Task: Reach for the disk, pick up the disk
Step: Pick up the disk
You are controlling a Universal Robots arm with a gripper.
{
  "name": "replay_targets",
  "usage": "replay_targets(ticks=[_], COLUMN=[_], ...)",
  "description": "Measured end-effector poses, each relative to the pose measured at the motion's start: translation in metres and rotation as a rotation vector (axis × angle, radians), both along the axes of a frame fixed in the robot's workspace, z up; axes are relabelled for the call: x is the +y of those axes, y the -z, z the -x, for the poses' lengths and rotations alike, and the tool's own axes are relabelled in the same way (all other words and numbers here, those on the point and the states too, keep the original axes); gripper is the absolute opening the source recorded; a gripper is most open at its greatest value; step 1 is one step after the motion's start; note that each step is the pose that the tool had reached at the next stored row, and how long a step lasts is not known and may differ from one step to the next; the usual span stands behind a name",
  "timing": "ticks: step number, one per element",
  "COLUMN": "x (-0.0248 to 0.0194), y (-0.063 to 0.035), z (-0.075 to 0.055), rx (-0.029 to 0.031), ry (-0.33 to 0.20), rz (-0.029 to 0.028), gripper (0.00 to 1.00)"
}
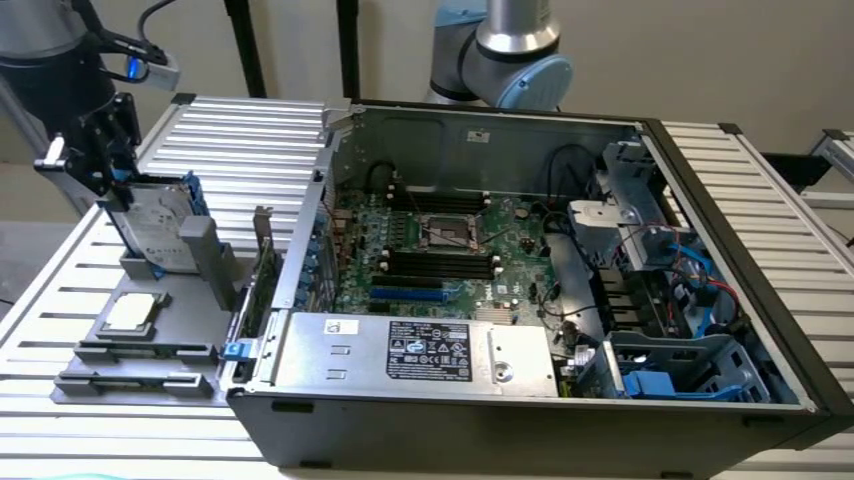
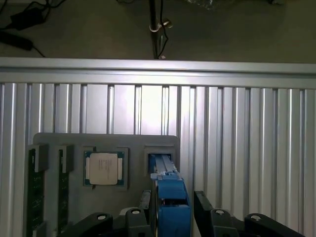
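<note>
The disk (image 1: 155, 226) stands on edge in a slot of the grey fixture (image 1: 160, 340) at the exterior view's left, its silver face and blue bracket showing. My gripper (image 1: 118, 192) hangs over its top edge. In the wrist view the disk's blue bracket edge (image 2: 171, 185) runs between my two black fingers. One finger (image 2: 146, 203) lies close against the disk, and the other finger (image 2: 203, 205) stands a little apart from it. The gripper (image 2: 174, 197) is open around the disk, which rests in its slot.
On the same fixture lie a small square silver chip (image 1: 130, 312) and memory sticks in slots (image 2: 34, 190). An open computer case (image 1: 534, 260) sits at the exterior view's right, close to the fixture. Everything rests on a slatted aluminium table (image 2: 237, 123). A second arm (image 1: 514, 50) stands behind the case.
</note>
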State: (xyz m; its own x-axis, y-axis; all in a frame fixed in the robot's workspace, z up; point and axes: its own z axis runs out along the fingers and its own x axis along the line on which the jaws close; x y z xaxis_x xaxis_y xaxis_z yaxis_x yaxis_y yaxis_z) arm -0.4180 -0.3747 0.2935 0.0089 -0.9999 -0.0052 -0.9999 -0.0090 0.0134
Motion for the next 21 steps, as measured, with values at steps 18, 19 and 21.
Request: replay_targets(ticks=[18, 19, 21], x=[-0.003, -0.0034, -0.0041], y=[0.0001, 0.0001, 0.0001], z=[0.0, 0.0, 0.0], rx=[-0.0001, 0.0, 0.0], ry=[0.006, 0.008, 0.01], rz=[0.0, 0.0, 0.0], gripper=[0.33, 0.33, 0.33])
